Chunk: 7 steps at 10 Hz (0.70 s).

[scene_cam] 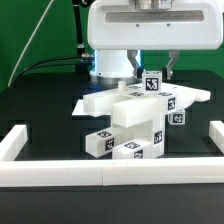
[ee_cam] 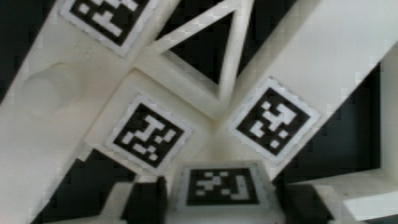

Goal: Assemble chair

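The chair parts form a white tagged stack at the table's middle, with a flat panel reaching to the exterior view's right and small blocks at the front. My gripper stands right above the stack, shut on a small tagged white block at its top. In the wrist view the gripper holds that block between its fingers, just above a white panel with two tags and a triangular opening.
A long low white border rail runs along the table's front and up both sides. The black table lies inside it. Cables hang behind the arm at the exterior view's left.
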Each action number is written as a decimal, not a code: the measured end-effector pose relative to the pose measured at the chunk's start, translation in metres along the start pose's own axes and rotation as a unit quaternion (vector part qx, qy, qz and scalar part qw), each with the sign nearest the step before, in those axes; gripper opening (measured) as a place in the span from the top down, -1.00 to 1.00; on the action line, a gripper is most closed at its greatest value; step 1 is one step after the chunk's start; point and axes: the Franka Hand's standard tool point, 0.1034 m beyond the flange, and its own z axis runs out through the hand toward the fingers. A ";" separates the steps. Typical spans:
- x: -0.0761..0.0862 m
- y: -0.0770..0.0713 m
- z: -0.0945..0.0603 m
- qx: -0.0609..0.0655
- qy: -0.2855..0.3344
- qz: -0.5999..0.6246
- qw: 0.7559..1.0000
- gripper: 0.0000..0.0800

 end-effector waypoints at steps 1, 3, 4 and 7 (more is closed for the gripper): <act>0.000 0.000 0.001 0.000 0.000 0.000 1.000 0.29; 0.001 0.000 0.001 0.000 0.004 0.000 1.000 0.29; 0.002 0.001 0.001 0.000 0.006 0.000 1.000 0.29; 0.003 0.001 0.001 0.000 0.009 0.000 1.000 0.29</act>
